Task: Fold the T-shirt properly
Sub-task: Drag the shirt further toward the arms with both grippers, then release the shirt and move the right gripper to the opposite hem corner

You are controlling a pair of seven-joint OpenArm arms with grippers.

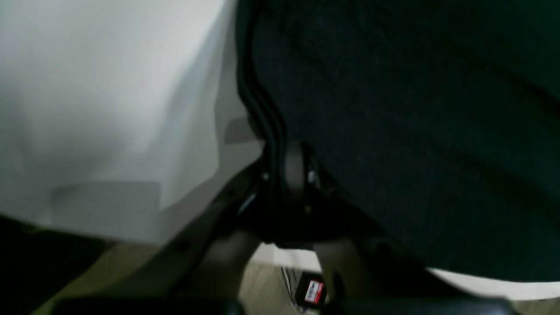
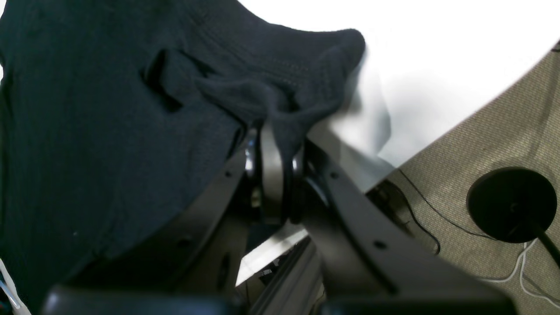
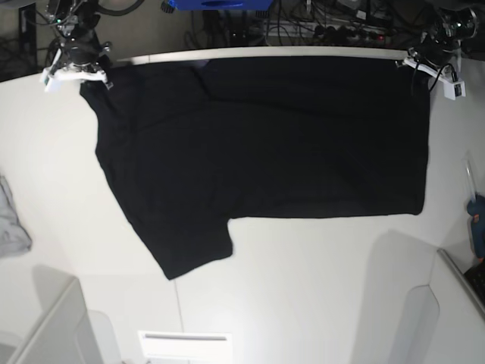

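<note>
The black T-shirt [image 3: 265, 144] lies folded in half lengthwise, plain side up, across the far half of the white table [image 3: 303, 288], with one sleeve [image 3: 189, 250] pointing toward the near side. At its far right corner my left gripper [image 3: 424, 64] is shut on the cloth. The left wrist view shows that gripper [image 1: 280, 162] pinching a folded edge of the T-shirt [image 1: 415, 131]. My right gripper [image 3: 83, 72] is shut on the far left corner. In the right wrist view this gripper [image 2: 280, 144] clamps a bunched fold of the T-shirt [image 2: 109, 131].
A small grey cloth [image 3: 9, 220] lies at the table's left edge. A blue object [image 3: 477, 216] sits at the right edge. Cables and equipment [image 3: 303, 26] run behind the far edge. White panels [image 3: 53, 326] rise at the near corners.
</note>
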